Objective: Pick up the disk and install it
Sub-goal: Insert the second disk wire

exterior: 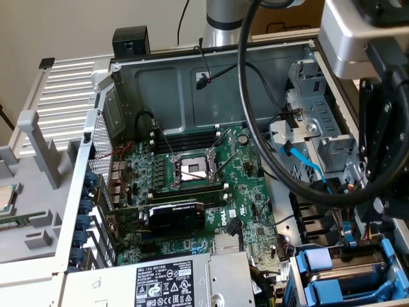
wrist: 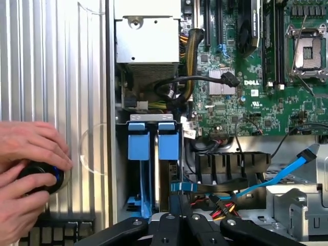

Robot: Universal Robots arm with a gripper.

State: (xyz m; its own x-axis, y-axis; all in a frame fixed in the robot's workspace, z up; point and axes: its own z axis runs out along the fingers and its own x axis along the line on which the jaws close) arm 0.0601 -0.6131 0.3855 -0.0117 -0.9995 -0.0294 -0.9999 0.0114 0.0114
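the disk (wrist: pixel 163 169) stands on edge in the drive bay of the open computer case (exterior: pixel 160 83), between two blue rails (wrist: pixel 138 141); most of its body is hidden. the claw (wrist: pixel 179 225) sits directly over it, closed tight, its tips in sight. beside the bay lies one motherboard (exterior: pixel 192 179). two hands (wrist: pixel 28 169) hold a black knob (wrist: pixel 38 174) outside the case.

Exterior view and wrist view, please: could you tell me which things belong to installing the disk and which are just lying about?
Job in hand: disk with blue rails; drive bay; gripper.
Lying about: processor chip; power supply; graphics card.
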